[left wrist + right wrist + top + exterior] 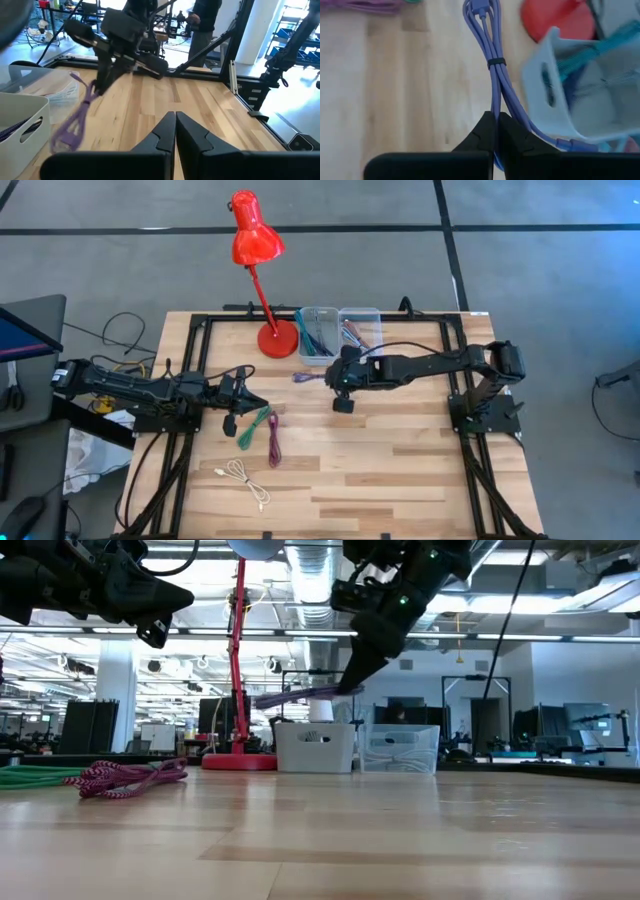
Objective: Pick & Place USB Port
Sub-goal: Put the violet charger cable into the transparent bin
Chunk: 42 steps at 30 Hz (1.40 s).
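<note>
I see my right gripper (330,377) clamped on the purple cable (306,378), centre frame beside the bin (317,335); my left gripper (250,402) is closed, empty.

A wooden table (400,470) of pale butcher-block planks stands on a grey floor (560,270) marked with dark lines. A black metal frame (200,320) edges the tabletop. At the far edge stands a red desk lamp (255,245), its round base on the wood and its shade tilted. To one side, a dark desk (35,320) holds a monitor, with cables lying loose on the floor nearby. Beyond the table the room is a large open workshop with white ceiling lights (560,600), exposed ducts, columns and more workstations. A person in dark clothing (202,22) stands in the distance.
</note>
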### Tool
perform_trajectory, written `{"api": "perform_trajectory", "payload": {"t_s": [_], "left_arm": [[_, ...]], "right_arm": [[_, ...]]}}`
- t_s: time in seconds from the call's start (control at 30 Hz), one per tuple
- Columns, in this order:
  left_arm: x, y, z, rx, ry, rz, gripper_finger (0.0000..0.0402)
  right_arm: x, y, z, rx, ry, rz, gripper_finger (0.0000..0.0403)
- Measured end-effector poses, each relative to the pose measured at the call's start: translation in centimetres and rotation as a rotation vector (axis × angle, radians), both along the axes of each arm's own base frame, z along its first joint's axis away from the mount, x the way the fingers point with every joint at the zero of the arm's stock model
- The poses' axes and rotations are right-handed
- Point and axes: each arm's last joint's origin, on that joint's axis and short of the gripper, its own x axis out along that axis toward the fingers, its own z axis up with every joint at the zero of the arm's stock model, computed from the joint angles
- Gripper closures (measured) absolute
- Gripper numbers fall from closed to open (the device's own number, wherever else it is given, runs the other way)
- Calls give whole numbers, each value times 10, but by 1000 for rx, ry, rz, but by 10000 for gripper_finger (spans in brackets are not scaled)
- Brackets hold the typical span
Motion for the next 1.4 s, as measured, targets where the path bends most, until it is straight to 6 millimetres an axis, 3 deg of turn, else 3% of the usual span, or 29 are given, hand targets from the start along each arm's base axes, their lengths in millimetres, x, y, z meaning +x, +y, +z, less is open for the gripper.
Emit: {"api": "perform_trajectory", "payload": {"t_s": [0.4,0.6,0.8,0.93,1.07,1.2,1.4], "left_arm": [[0,0,0,-7,1,1,389],[0,0,-1,-6,10,0,389],[0,0,-2,-5,18,1,389],[0,0,-2,-3,23,1,389],[0,0,-2,-1,23,1,389],[0,0,-2,-1,23,1,389],[0,0,-2,-1,23,1,389]], "right_arm": [[-20,-31,6,-87,83,-210,403],[-34,-41,19,-130,3,-277,403],[-82,-41,14,-109,-153,-306,403],[-115,-51,6,-90,-225,-390,403],[-135,-66,1,-69,-261,-507,403],[-139,-82,-4,-46,-272,-608,403],[-129,-98,-23,62,-274,-630,403]]}}
